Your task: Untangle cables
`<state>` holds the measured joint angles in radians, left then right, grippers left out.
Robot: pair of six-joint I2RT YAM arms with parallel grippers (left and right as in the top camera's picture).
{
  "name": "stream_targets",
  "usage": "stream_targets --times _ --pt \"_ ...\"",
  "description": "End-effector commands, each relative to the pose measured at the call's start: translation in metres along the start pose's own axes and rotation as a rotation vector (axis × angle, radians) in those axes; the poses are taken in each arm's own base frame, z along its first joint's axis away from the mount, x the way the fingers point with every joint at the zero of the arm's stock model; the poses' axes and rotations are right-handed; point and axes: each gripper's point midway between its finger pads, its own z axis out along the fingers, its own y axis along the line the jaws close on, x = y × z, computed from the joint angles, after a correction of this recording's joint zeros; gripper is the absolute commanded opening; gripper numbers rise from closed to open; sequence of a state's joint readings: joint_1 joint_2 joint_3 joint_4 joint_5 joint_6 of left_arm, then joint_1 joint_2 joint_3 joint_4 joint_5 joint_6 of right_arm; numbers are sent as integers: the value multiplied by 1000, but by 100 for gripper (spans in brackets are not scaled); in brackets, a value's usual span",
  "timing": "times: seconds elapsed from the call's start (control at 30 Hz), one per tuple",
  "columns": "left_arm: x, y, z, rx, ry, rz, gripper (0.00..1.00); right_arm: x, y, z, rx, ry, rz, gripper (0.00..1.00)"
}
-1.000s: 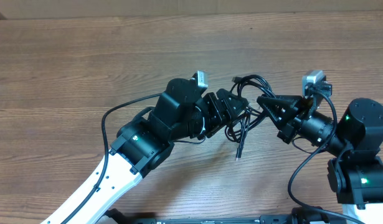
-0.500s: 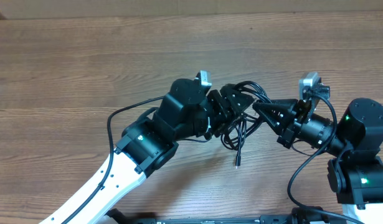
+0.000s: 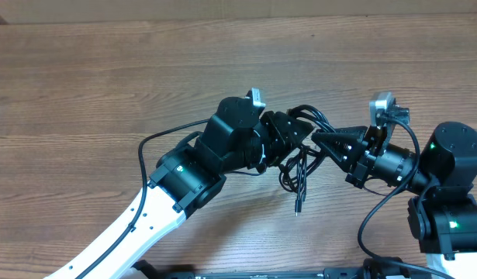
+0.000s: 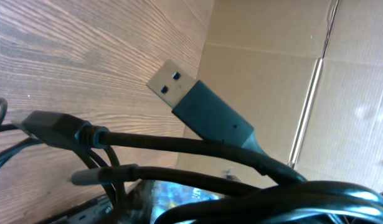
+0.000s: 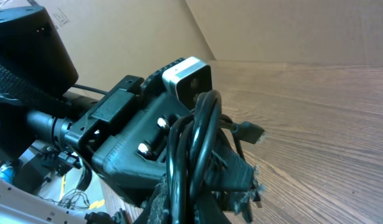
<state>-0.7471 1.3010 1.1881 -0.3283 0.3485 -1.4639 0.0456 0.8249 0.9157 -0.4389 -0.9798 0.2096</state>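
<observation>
The cables (image 3: pixel 298 161) are a knot of thin black cords hanging between my two grippers over the wooden table, with one loose plug end (image 3: pixel 298 208) trailing toward the front. My left gripper (image 3: pixel 302 132) meets the knot from the left, its jaws drawn in on the cords. In the left wrist view a flat USB plug (image 4: pixel 179 87) and a smaller plug (image 4: pixel 51 124) stick out above cords (image 4: pixel 179 144) that cross the jaws. My right gripper (image 3: pixel 319 140) is shut on the knot from the right. In the right wrist view the cords (image 5: pixel 200 137) rise from between its fingers (image 5: pixel 179 199).
The wooden table (image 3: pixel 106 77) stretches to the left and back. A cardboard wall (image 3: pixel 222 8) closes off the far edge. Thicker black arm cables (image 3: pixel 145 147) (image 3: pixel 370 217) loop beside the left arm and the right arm. The left wrist camera (image 5: pixel 190 74) sits close to the right gripper.
The left gripper's jaws have narrowed onto the knot and it has slid right. The right gripper has edged toward the front, and the upper cable loops look much the same.
</observation>
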Motion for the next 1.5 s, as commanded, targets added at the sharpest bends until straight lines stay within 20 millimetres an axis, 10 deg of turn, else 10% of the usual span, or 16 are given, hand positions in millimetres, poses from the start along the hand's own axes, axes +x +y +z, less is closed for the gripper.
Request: stream_targets --times 0.0,0.03,0.9,0.97,1.07,1.13,1.47 --pt "-6 -6 0 7 -40 14 15 -7 15 -4 -49 -8 -27 4" --pt "-6 -6 0 7 -41 33 4 -7 15 -4 -49 -8 -27 4" --pt "-17 -26 -36 28 -130 904 4 21 -60 -16 375 29 143 5" --pt "-22 -23 -38 1 -152 897 4 22 -60 -16 375 34 148 16" --pt "-28 -10 -40 -63 -163 877 4 23 -60 -16 376 36 151 72" --pt "-29 -6 -42 -82 -160 872 4 23 -60 -16 376 36 150 86" --pt "-26 5 -41 -117 -132 860 4 19 -48 -12 299 58 -37 80"
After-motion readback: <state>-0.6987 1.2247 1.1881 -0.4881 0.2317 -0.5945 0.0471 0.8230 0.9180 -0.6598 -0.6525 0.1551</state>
